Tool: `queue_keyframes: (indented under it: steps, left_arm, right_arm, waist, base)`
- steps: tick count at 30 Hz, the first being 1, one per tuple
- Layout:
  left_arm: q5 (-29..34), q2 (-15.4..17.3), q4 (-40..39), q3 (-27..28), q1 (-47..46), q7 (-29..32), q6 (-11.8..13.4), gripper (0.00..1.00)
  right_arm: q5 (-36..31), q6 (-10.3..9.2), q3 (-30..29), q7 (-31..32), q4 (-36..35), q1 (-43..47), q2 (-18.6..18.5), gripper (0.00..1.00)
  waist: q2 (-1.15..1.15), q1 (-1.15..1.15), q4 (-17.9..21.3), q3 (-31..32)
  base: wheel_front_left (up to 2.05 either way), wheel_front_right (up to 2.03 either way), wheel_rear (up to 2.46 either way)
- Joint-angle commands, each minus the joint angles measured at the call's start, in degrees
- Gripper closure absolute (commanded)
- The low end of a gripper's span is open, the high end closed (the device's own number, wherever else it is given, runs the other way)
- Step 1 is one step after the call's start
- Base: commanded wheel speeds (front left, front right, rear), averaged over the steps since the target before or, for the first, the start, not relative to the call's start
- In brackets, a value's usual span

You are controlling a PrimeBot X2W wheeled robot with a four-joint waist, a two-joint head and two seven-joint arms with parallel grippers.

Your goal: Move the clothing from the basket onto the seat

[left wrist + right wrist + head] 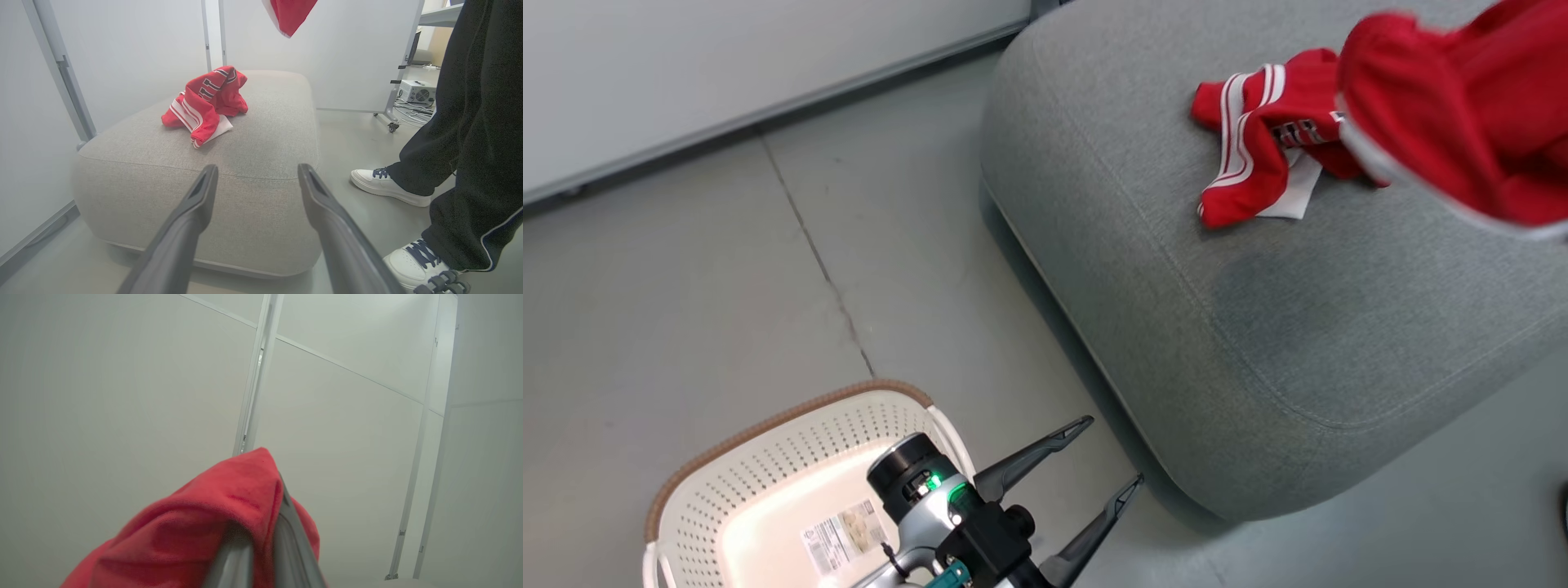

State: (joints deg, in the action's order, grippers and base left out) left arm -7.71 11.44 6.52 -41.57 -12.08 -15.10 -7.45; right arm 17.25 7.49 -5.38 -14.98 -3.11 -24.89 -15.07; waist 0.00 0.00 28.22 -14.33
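Placing step: the right gripper (274, 506) is clamped on a red jersey (1462, 106) hanging above the seat (1258, 327), where another jersey (1258, 139) lies. The next move should probably be to lower it and let go well inside the seat's rounded edge. The left gripper (1111, 451), spread and empty, hangs off the seat's corner by the basket (768, 425). A person's legs (470, 143) stand beside the seat.

Blurred clothing (1462, 106), partly beyond frame edge
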Motion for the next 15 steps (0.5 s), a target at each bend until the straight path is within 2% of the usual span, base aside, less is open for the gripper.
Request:
queue_keyframes:
  steps: [1,8,11,15]
  left_arm:
    - [0.2,1.4,0.0,-0.5,-1.9,-0.1,0.0,0.0]
    - [0.3,4.6,-0.6,-4.1,-6.5,-0.1,0.0,0.0]
    - [0.3,5.4,-0.7,-4.6,-7.5,-0.1,0.0,0.0]
    - [-0.9,5.6,-0.8,-3.3,-8.2,-0.1,0.0,0.0]
  right_arm:
    - [-1.3,0.02,-1.0,-0.3,1.7,-4.5,-2.4,1.0]
    - [-1.9,0.02,-5.3,-0.3,10.4,-20.0,-7.8,1.0]
    - [-1.0,0.02,-6.5,-0.3,13.5,-23.9,-8.5,1.0]
    - [-0.4,0.02,-8.4,-0.2,22.5,-29.7,-9.7,1.0]
  waist:
    - [0.0,0.0,-0.8,-4.0]
    - [0.0,0.0,-3.4,-10.9]
    - [0.0,0.0,-4.2,-12.5]
    - [0.0,0.0,-5.4,-15.0]
  base:
    - [0.0,0.0,0.0]
    - [0.0,0.0,0.0]
    - [0.0,0.0,0.0]
    - [0.0,0.0,0.0]
